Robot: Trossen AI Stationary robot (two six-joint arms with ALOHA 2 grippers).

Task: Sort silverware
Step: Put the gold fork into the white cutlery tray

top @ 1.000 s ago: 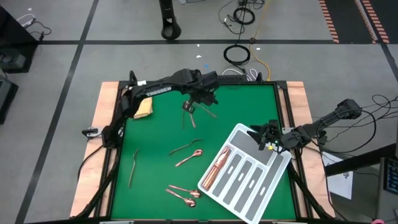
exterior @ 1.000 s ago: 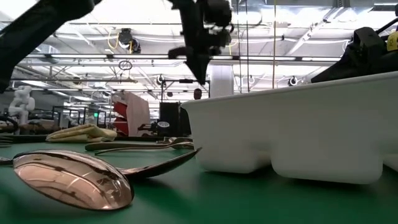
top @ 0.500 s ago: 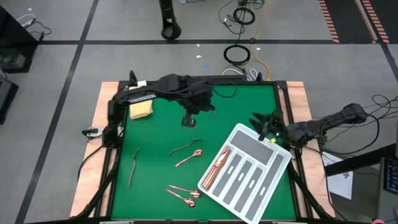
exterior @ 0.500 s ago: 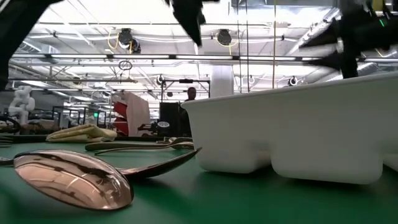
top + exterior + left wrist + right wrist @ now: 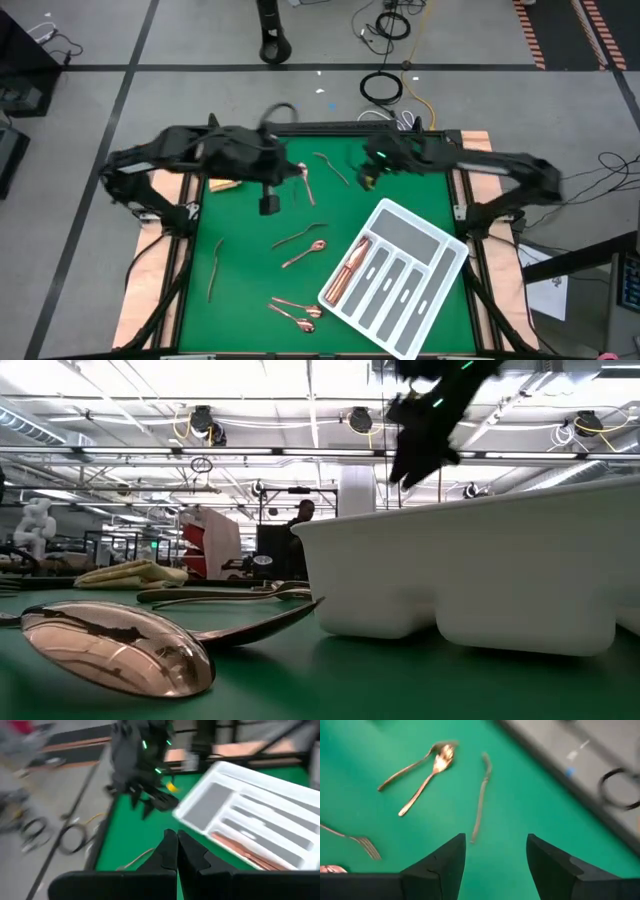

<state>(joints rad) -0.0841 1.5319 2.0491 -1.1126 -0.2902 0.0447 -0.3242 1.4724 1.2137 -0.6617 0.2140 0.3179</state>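
While both arms hang over the green mat's upper half, I see my left gripper (image 5: 268, 203) pressed together, empty | right gripper (image 5: 366, 178) spread, empty | silverware (image 5: 303, 253) scattered mid-frame and lower left | several pieces (image 5: 348, 270) in the tray (image 5: 440, 262), lower right.

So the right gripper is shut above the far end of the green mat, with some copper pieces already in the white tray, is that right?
Not quite: the right gripper is open, fingers spread, as the right wrist view shows. It is above the far end of the green mat, and copper pieces do lie in the white tray.
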